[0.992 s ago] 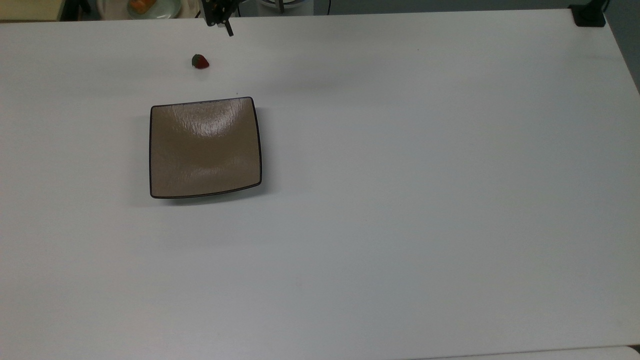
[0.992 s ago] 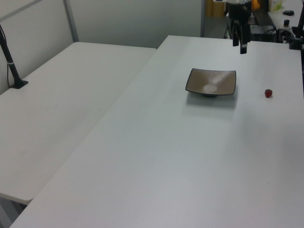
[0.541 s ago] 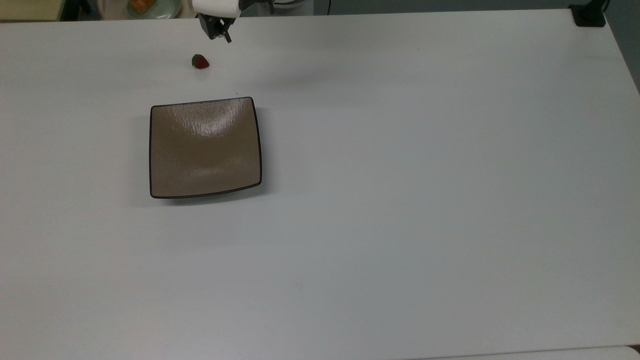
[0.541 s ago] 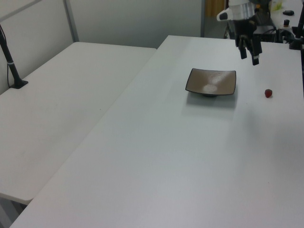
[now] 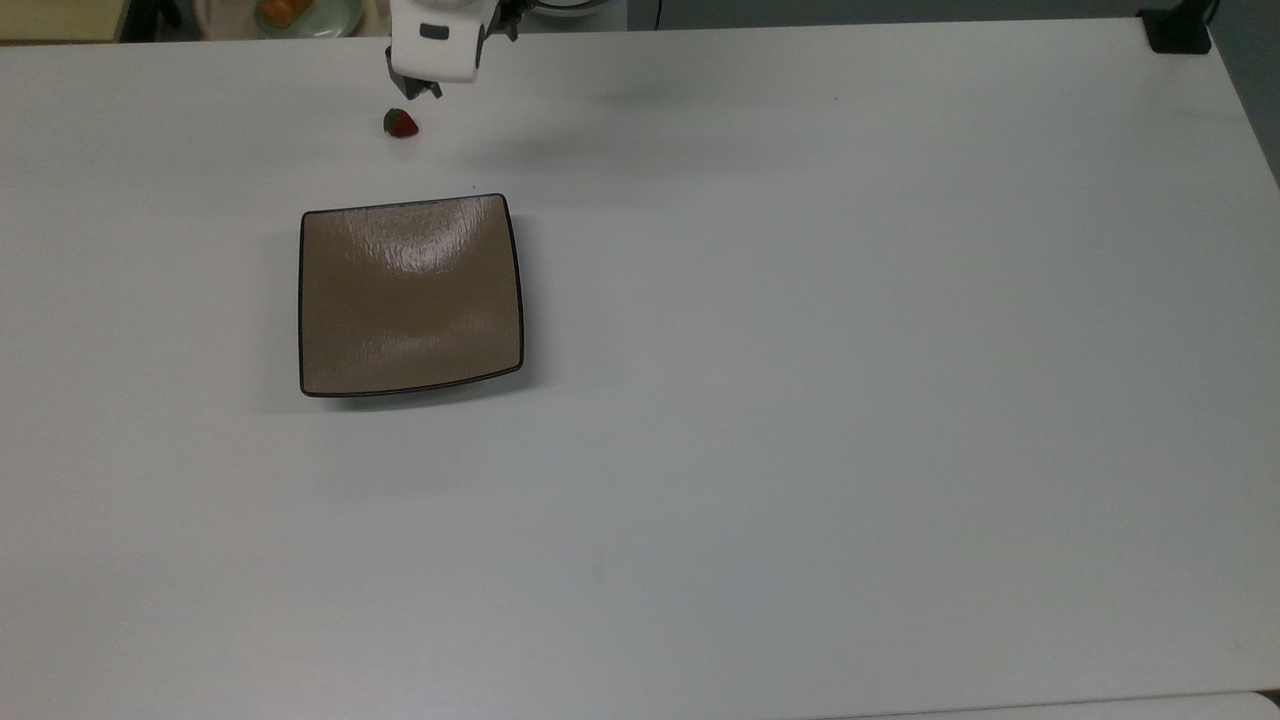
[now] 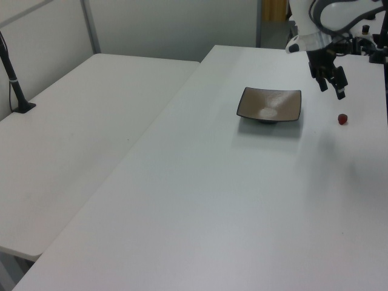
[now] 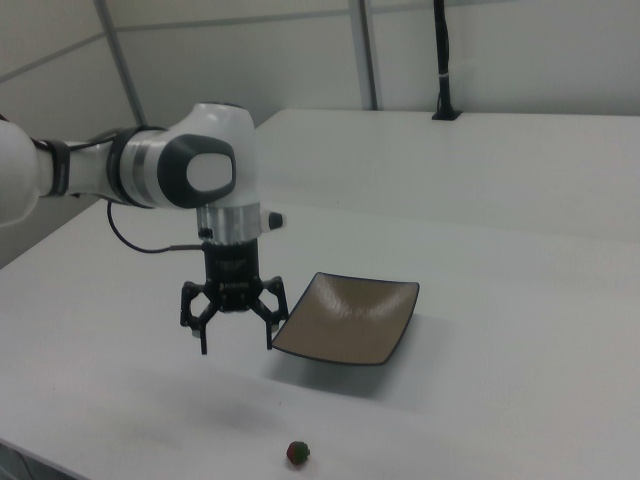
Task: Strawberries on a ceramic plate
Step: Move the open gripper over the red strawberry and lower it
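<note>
White desk [image 5: 800, 400]: my hand [image 7: 236, 340], fingers spread wide, empty, hangs probably short of the strawberry [image 7: 297, 452]; I'd centre, then descend, plate [image 5: 410, 295] awaiting.

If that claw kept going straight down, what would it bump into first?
Probably the bare white table. The open end effector tilts a little off straight down and hangs above the tabletop, just beside the strawberry rather than over it, though depth is hard to judge. The plate lies off to one side.
</note>
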### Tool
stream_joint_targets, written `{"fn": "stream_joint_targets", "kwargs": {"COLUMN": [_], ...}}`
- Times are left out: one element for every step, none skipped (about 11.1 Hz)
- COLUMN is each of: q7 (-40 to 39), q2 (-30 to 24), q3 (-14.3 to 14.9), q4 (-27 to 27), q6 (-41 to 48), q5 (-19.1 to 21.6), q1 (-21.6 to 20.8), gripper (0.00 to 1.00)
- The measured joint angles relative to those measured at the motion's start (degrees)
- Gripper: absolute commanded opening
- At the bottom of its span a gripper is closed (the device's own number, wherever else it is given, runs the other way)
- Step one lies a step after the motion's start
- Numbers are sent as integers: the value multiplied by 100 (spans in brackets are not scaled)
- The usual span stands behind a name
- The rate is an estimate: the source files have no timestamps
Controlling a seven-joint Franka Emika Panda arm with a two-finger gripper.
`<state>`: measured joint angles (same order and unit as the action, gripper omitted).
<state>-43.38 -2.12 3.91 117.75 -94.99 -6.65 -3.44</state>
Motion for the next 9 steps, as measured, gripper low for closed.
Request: {"fn": "stream_joint_targets", "kwargs": {"q7": [-43, -159, -267, -324, -435, -625, -837, -1000, -1076], "q2": [0, 0, 1, 1, 1, 1, 1, 0, 0], "q3": [1, 1, 1, 3, 7, 11, 23, 41, 84], "q4": [152, 285, 438, 603, 762, 899, 1018, 1118, 1253], "q6": [-129, -306, -542, -815, -1068, -1269, -1448, -1598, -1800], "q5": [-141, -304, -448, -550, -645, -716, -749, -774, -896], "q1": [61, 108, 142, 177, 209, 267, 363, 446, 497], "gripper": [100, 100, 100, 100, 100, 100, 100, 100, 100]}}
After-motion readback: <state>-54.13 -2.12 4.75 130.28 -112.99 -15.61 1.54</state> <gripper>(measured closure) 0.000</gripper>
